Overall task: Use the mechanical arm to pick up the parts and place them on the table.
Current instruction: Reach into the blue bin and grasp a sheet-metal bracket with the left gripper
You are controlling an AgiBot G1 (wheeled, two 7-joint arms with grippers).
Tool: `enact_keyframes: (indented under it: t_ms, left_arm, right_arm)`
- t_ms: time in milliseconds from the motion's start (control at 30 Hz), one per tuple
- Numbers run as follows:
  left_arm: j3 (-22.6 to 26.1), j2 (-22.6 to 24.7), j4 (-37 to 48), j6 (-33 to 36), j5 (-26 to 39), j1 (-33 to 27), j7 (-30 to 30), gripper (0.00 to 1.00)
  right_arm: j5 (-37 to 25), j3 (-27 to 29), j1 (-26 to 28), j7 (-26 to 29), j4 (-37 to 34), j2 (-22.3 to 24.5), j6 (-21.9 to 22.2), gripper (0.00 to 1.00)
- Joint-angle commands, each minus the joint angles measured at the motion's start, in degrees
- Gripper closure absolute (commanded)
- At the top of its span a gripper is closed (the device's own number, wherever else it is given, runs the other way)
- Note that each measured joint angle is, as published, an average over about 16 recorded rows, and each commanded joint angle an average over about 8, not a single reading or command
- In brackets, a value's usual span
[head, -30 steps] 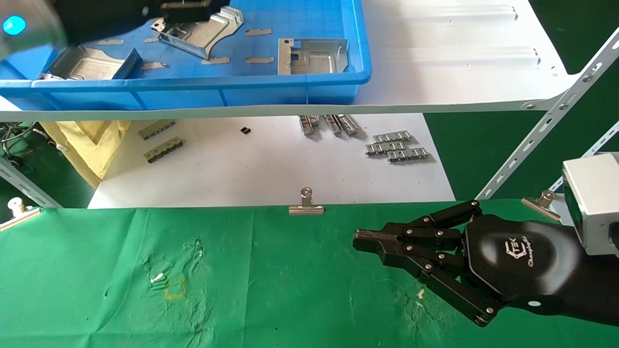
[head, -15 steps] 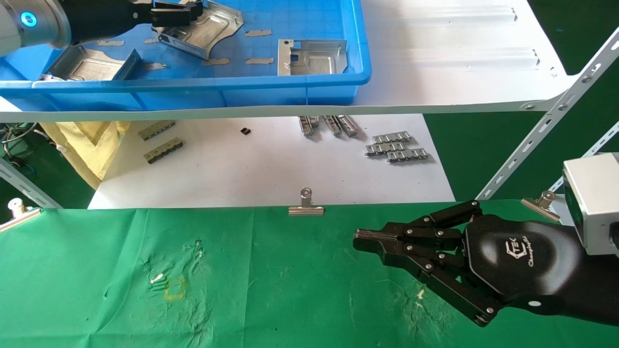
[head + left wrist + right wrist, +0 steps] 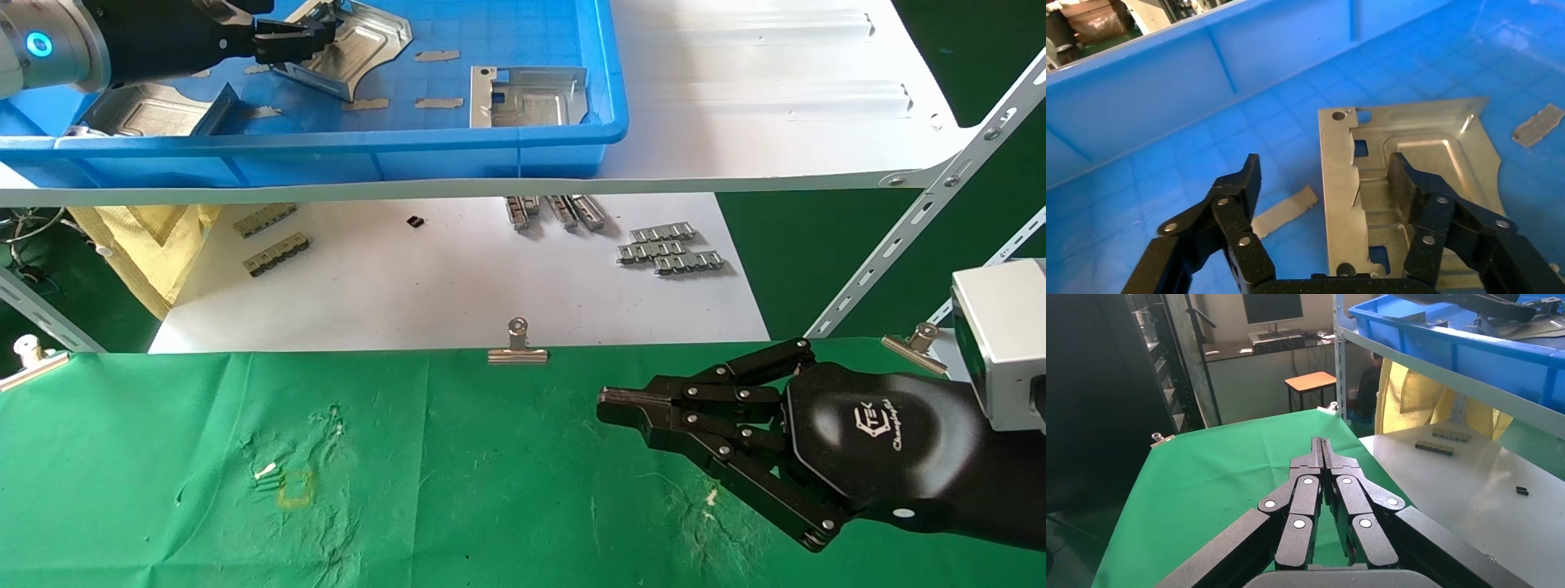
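Note:
My left gripper (image 3: 315, 37), the glossy black one on the silver arm with the blue ring light, is inside the blue bin (image 3: 327, 140) on the shelf. It is open (image 3: 1324, 165) and straddles the bent edge of a silvery stamped part (image 3: 1425, 153): one finger is over its recessed panel, the other over the bin floor. That part lies at the bin's back (image 3: 359, 45). Two more parts lie in the bin, one at the right (image 3: 531, 96) and one at the left (image 3: 151, 110). My right gripper (image 3: 609, 402) is shut and empty high above the green table (image 3: 449, 490).
The bin stands on a white shelf board (image 3: 776, 106) with slotted metal braces at the right. Below it a white sheet holds small grey toothed strips (image 3: 670, 249). Binder clips (image 3: 517, 347) sit on the table's far edge. Tape scraps (image 3: 1281, 211) lie on the bin floor.
My left gripper has drawn back to the left and come down a little over the back part. The parts and my right arm have not moved.

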Motion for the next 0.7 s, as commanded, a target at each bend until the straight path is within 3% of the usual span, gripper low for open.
enact_keyframes:
  t_ms: [33,433,500,700]
  left_arm:
    - [0.17,-0.01,0.12,-0.04,0.25,-0.09,0.26,1.0]
    - [0.09,-0.32,0.43,-0.07,0.14,-0.14,1.16,1.0]
    - [0.01,-0.4,0.49,-0.11,0.03,-0.11,1.23,1.0]
    - [-0.6,-0.96,0.24,0.28,-0.84,-0.4,1.47,1.0]
  right_arm:
    - [0.0,0.0,0.0,0.0,0.0,0.0,0.0,1.0]
    - [0.0,0.0,0.0,0.0,0.0,0.0,0.0,0.99]
    - [0.0,0.0,0.0,0.0,0.0,0.0,0.0,0.83]
    - [0.0,0.0,0.0,0.0,0.0,0.0,0.0,0.1]
